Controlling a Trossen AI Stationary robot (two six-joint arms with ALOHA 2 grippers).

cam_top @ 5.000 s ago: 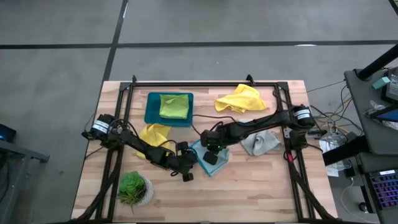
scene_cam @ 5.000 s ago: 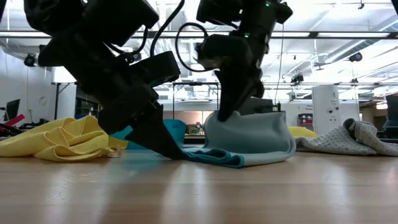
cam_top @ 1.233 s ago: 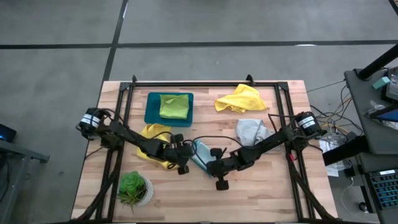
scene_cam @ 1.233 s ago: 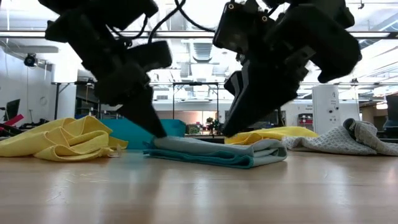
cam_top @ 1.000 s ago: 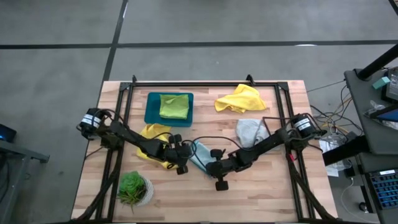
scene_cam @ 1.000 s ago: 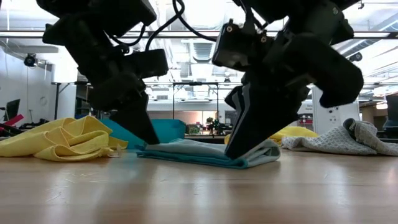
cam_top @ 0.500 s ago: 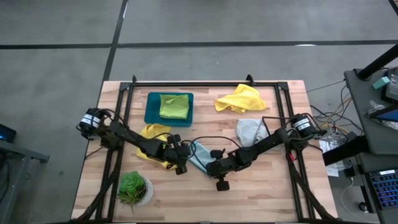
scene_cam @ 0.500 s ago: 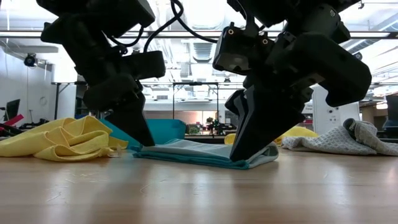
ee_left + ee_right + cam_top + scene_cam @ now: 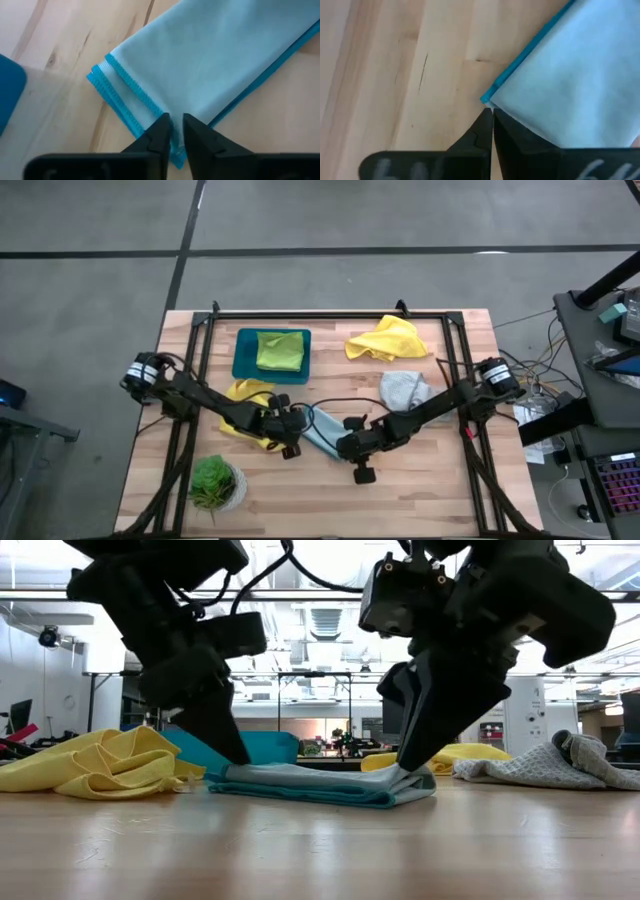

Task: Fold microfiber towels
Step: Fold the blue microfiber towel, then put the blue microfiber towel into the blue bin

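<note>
Altogether five towels are lying around the teal tray [image 9: 244, 364]: two yellow, one lime, one grey, and the folded light blue towel [image 9: 320, 430] below it. Left gripper [image 9: 173, 134] is standing slightly parted over one corner of it; right gripper [image 9: 491, 117] is staying pinched on another.

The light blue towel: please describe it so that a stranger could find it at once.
On the wooden table, look between the two gripper tips near the middle. The light blue towel lies there, folded flat into a narrow strip. Only it has a bright turquoise stitched edge; the yellow towel beside it lies crumpled.

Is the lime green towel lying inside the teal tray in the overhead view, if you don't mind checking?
Yes, the lime green towel lies inside the teal tray, within its rim.
</note>
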